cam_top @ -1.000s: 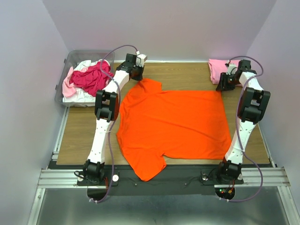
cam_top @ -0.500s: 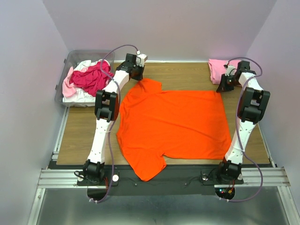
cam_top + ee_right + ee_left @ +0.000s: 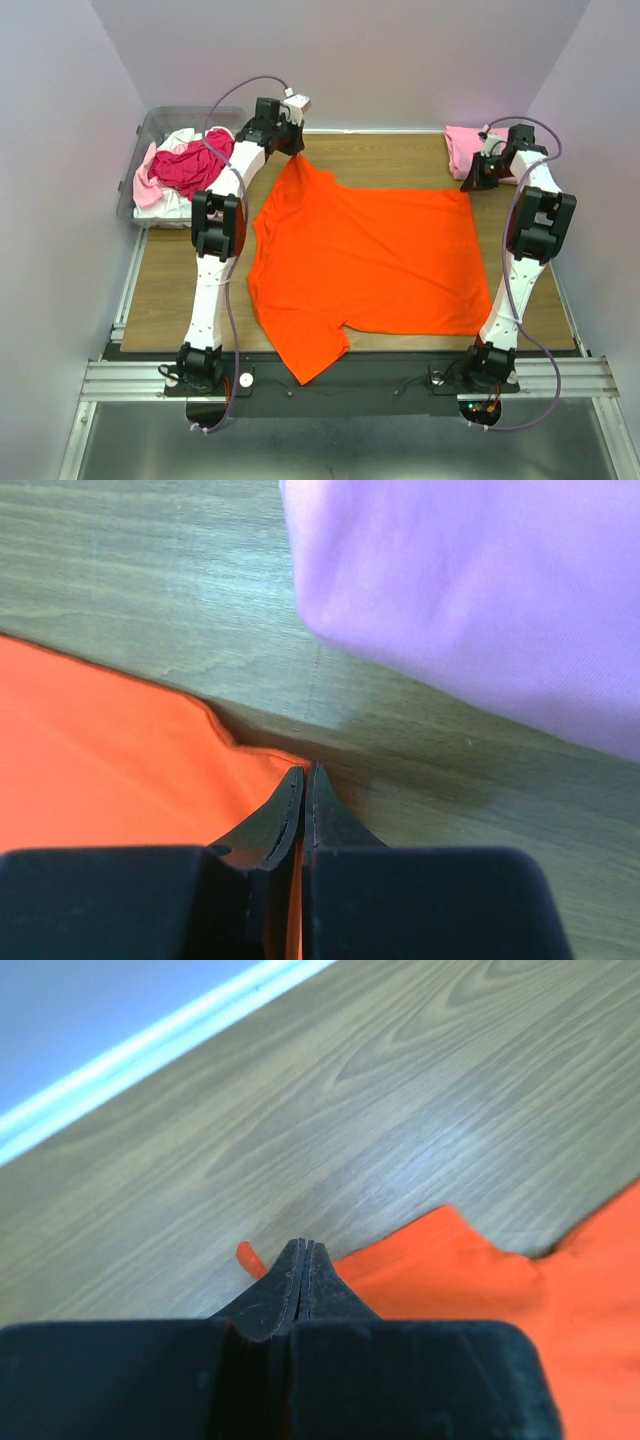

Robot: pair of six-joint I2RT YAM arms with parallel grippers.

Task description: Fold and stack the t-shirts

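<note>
The wrist views alone show the grips: the left fingers point(image 3: 304, 1250) are pinched tight on the orange t-shirt point(image 3: 370, 260) at its sleeve edge. The right fingers point(image 3: 303, 775) are clamped on its far corner, with the pink t-shirt point(image 3: 480, 600) just beyond them. A second ago the right fingers stood apart and the sleeve lay slack; now the left fingers pull it up to a peak. The bench point(image 3: 390, 160) is wood-grain and the walls point(image 3: 350, 60) are lilac.
</note>
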